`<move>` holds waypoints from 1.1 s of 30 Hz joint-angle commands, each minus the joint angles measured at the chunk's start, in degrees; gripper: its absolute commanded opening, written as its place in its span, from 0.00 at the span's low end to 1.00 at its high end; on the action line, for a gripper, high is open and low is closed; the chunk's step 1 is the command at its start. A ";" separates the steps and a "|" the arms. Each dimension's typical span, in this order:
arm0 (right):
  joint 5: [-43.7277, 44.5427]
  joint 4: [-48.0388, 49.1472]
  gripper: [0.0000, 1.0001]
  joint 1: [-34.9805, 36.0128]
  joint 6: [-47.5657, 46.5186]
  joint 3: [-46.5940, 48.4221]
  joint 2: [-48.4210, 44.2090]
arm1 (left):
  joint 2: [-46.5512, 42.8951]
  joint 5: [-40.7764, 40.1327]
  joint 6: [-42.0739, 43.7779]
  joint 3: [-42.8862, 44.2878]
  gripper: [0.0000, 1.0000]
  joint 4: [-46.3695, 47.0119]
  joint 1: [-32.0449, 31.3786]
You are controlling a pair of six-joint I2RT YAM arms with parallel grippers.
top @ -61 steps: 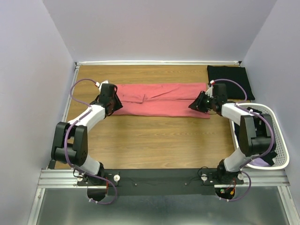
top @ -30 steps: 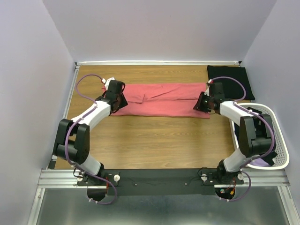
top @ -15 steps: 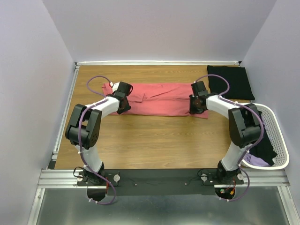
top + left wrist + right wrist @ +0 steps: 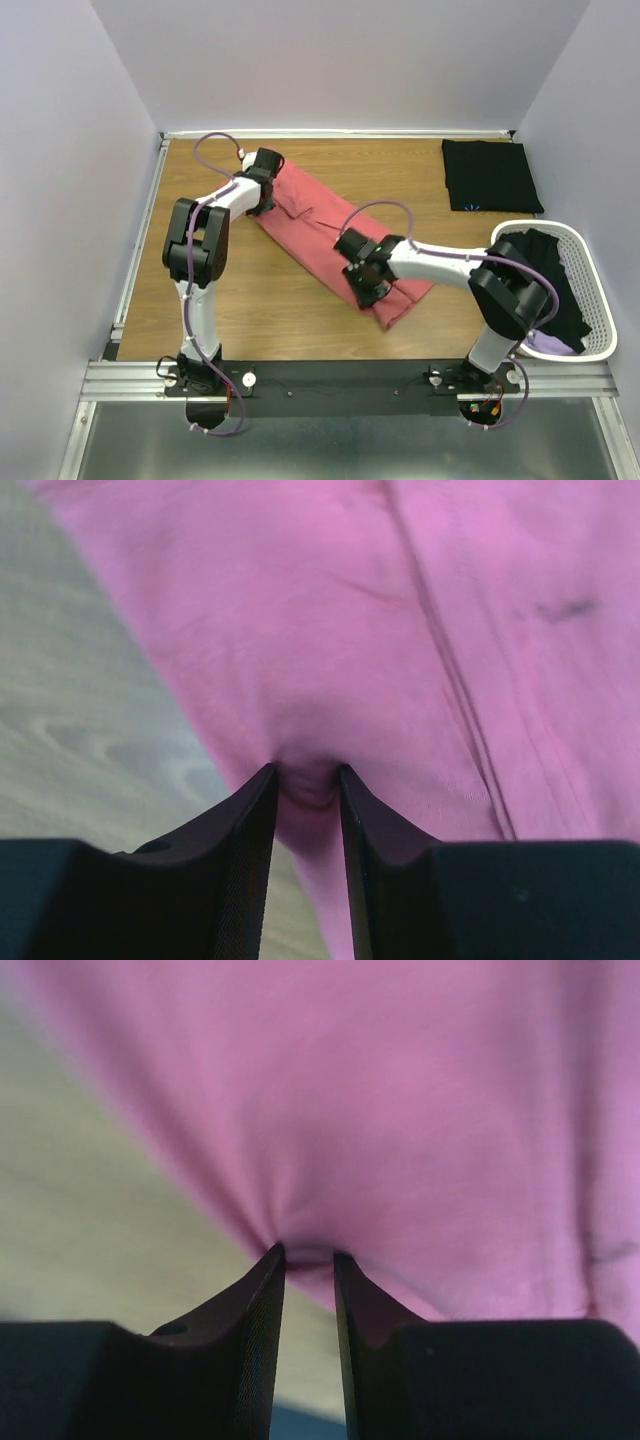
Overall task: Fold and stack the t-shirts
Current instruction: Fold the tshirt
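**A:** While we list the cloth, where do we enter the coral-pink t-shirt (image 4: 320, 225)?

**B:** Item one. It lies folded into a long band on the wooden table (image 4: 290, 310). The band runs slantwise from the far left toward the near centre-right.

**A:** And the tools?

**B:** Left gripper (image 4: 305, 780): narrow, its fingers pinched on a small fold of the pink cloth at the band's far-left end. Right gripper (image 4: 308, 1255): likewise narrow, nipping a pucker of the same shirt at its near-right end.

**A:** Item two?

**B:** We count one black t-shirt (image 4: 490, 175), folded flat in the far right corner. It sits well apart from the pink one and has a tiny light-blue mark at its near edge.

**A:** Remaining stock?

**B:** One white slatted basket (image 4: 598, 300) at the right edge of the table. We see a heap of black cloth (image 4: 550, 275) in it, with lilac cloth (image 4: 545, 343) showing at its near end.
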 commanded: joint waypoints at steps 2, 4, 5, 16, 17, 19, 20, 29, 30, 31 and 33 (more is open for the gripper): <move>-12.25 -9.99 0.34 11.51 5.60 0.58 4.75 | 9.01 -2.27 5.36 9.19 0.41 -5.19 0.81; -13.66 -10.34 0.34 14.68 5.08 5.49 7.02 | 11.91 -1.39 6.41 13.94 0.42 -6.25 0.81; -14.02 -10.34 0.34 15.39 4.73 7.08 7.65 | 12.71 -1.13 6.68 15.43 0.43 -6.60 0.81; -0.33 -14.03 0.36 15.57 2.88 15.36 0.80 | -2.65 3.00 4.76 13.35 0.61 -1.33 0.72; 0.65 -14.03 0.35 15.22 2.96 14.92 0.54 | -3.97 3.27 3.88 12.64 0.61 -1.33 0.63; 0.31 -14.03 0.35 14.69 2.70 13.61 0.44 | -7.23 3.88 1.41 10.27 0.61 -1.50 0.19; 0.22 -14.12 0.35 14.43 2.18 13.25 0.71 | -7.93 4.41 0.89 8.44 0.60 -1.42 -0.07; -1.18 -11.05 0.34 14.43 1.12 10.79 4.75 | -7.33 6.61 -3.34 -0.19 0.51 1.83 -3.50; -1.45 -10.78 0.34 14.43 1.12 10.78 5.01 | -6.80 6.52 -3.60 -0.63 0.50 2.01 -3.59; -1.45 -10.34 0.34 14.43 1.12 10.87 5.36 | -5.84 6.61 -3.86 -0.81 0.48 2.01 -3.59; -3.82 -9.55 0.34 14.43 1.21 10.87 6.07 | -4.87 6.70 -4.30 -1.33 0.46 2.27 -3.50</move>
